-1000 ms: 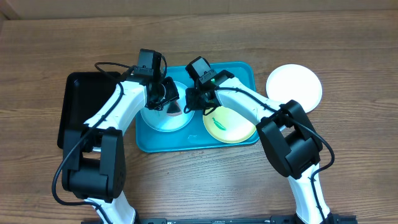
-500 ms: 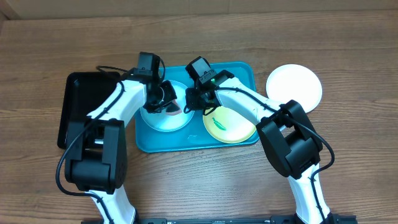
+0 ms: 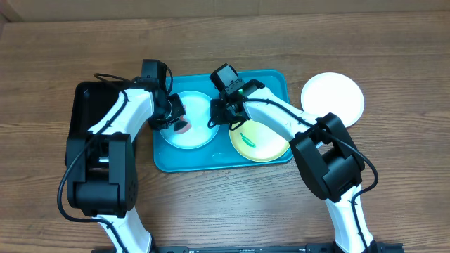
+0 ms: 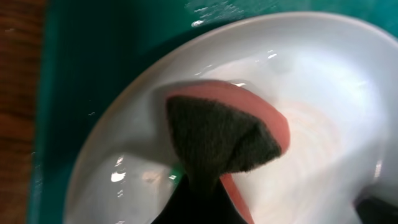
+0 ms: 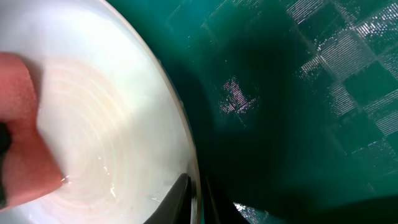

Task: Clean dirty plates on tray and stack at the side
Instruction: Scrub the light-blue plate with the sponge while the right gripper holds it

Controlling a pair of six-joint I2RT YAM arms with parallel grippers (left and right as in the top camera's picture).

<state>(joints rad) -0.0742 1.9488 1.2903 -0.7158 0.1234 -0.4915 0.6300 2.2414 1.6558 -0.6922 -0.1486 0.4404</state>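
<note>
On the tray (image 3: 273, 80), a sponge (image 3: 181, 127) is gripped by the left end effector (image 3: 174, 119) against the pale blue plate (image 3: 197, 112), whose rim is pinched by the right end effector (image 3: 217, 117).

One plate (image 3: 195, 116) is set left of another plate (image 3: 264, 144) in the tray (image 3: 273, 83), and a third plate (image 3: 332, 98) is laid right of it on the worktop (image 3: 394, 56).

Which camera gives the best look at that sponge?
The left wrist view: the sponge shows close up, pink with a dark scrubbing face, pressed on the blue plate. Overhead shows only a small pink bit; the right wrist catches its pink edge.
</note>
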